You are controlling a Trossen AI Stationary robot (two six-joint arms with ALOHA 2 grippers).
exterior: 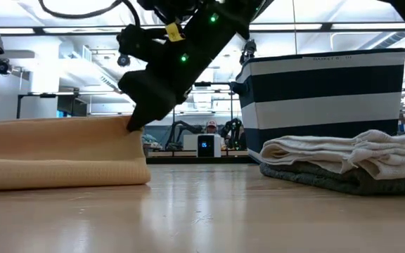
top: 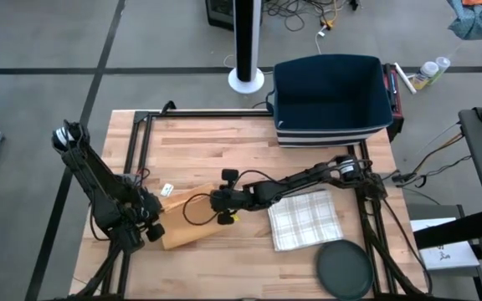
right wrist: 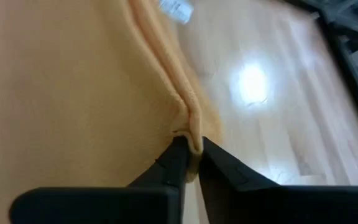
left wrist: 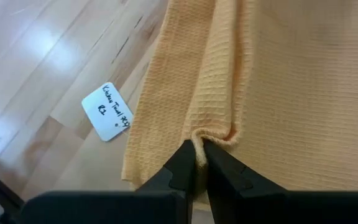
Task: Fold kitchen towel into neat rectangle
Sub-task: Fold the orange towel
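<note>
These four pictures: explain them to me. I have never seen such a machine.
Two dark robot arms work at a wooden table. One picture looks straight down, one looks level across the tabletop, and two come from cameras on the wrists. On the table lie an orange towel, a folded checked towel, a dark round disc, a striped basket and a small white tag. The left gripper and the right gripper each pinch the orange towel's edge between narrow jaws.

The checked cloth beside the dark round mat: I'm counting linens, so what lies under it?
In the low view the folded white checked cloth rests on a darker grey-green folded cloth, whose edge shows beneath. How far that lower cloth extends, or anything under it, is covered.
</note>
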